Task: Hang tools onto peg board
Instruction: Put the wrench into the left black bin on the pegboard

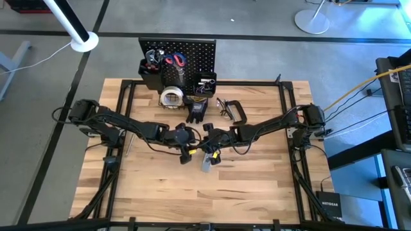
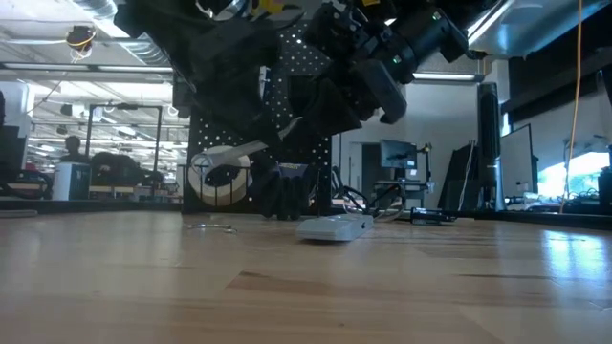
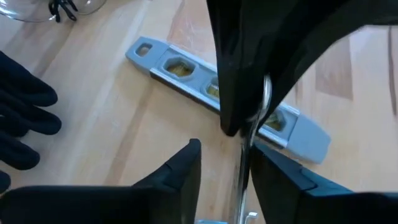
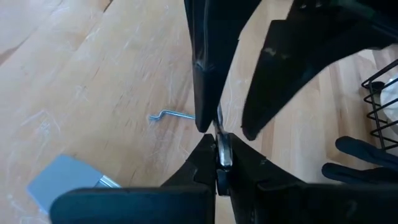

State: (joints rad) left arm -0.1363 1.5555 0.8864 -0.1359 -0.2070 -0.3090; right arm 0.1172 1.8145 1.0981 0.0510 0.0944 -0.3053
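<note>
Above the table's middle my two grippers meet tip to tip. My right gripper (image 4: pixel 219 152) is shut on a silver wrench. My left gripper (image 3: pixel 225 165) is open, its fingers on either side of the wrench's shaft; I cannot tell whether they touch it. Under them the silver level bar (image 3: pixel 186 71) lies flat on the wood. The peg board (image 1: pixel 192 54) stands upright at the far edge. In front of it on the table are the tape roll (image 1: pixel 171 97), black gloves (image 1: pixel 196 110) and C-clamp (image 1: pixel 234 110). My right gripper pinches one end of the wrench between its two fingertips, coming at it slanting down from the table's right. The wrench is lifted clear of the table, and its shaft (image 3: pixel 242 171) reaches on between my left gripper's fingers.
A loose metal hook (image 4: pixel 171 116) lies on the wood near the level bar's end (image 4: pixel 62 180). Black bins with red-handled tools (image 1: pixel 173 62) and a wire basket (image 4: pixel 382 93) hang on the peg board. Bare wood lies toward the near edge.
</note>
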